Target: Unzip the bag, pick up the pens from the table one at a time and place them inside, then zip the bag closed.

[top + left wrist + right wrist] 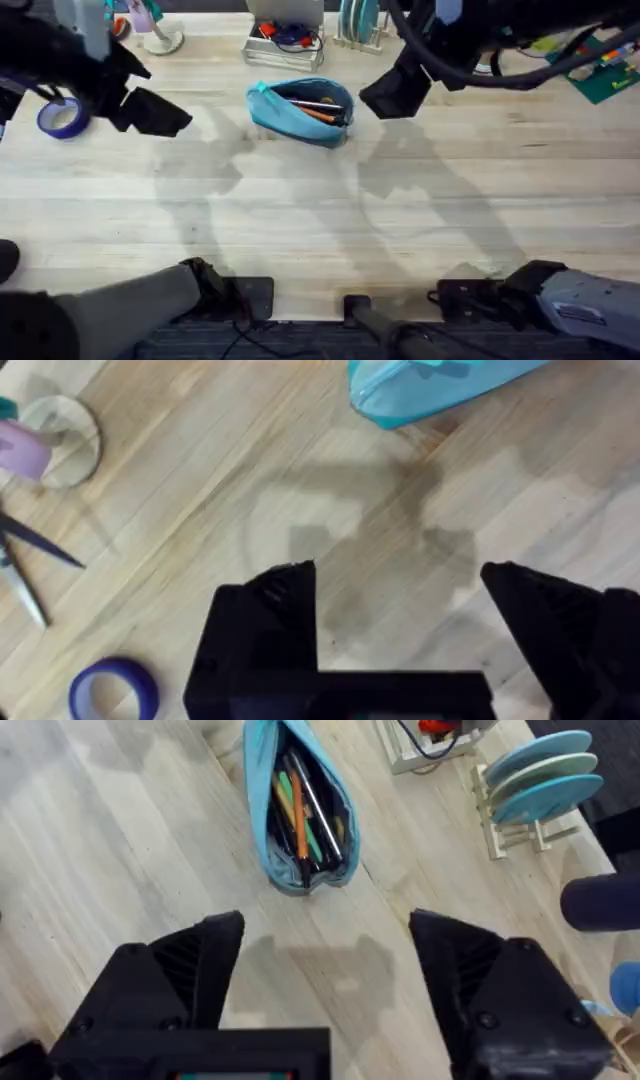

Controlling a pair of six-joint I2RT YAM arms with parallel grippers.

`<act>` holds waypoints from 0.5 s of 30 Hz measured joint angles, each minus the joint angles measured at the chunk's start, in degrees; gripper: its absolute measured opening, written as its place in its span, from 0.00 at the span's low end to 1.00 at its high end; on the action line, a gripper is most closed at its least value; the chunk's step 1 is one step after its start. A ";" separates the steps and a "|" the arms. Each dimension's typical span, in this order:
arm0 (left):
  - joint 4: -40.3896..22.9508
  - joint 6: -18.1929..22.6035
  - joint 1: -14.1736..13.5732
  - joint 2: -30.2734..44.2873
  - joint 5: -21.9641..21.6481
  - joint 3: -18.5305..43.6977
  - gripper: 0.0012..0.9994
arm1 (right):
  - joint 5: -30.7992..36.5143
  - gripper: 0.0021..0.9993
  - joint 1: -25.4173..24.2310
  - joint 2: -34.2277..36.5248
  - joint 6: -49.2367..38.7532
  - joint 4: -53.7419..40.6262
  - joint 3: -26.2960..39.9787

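Pens [300, 815] already inside the gaping bag [300, 112]; left gripper [400, 595] and right gripper [325, 945] either side of the bag, spread wide, empty, probably for zipping

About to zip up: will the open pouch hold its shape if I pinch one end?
Probably not: the bag looks like soft fabric, its mouth gaping around the pens, so it would likely sag. It seems light and may slide on the smooth table.

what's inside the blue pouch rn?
The turquoise fabric pouch lies unzipped on the wooden table. Inside show a slim orange pen, a silver-grey pen and a green one. Anything beneath them is covered.
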 joint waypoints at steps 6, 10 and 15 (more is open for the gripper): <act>-1.74 7.97 7.47 2.98 8.97 0.00 0.99 | -0.01 1.00 1.98 0.02 0.06 3.92 0.00; -2.39 11.36 9.76 5.55 13.14 0.00 0.99 | -0.01 1.00 3.94 0.00 0.90 6.48 0.00; -4.25 16.04 11.05 9.34 18.71 0.00 0.99 | -0.03 1.00 5.81 0.23 4.92 9.25 0.00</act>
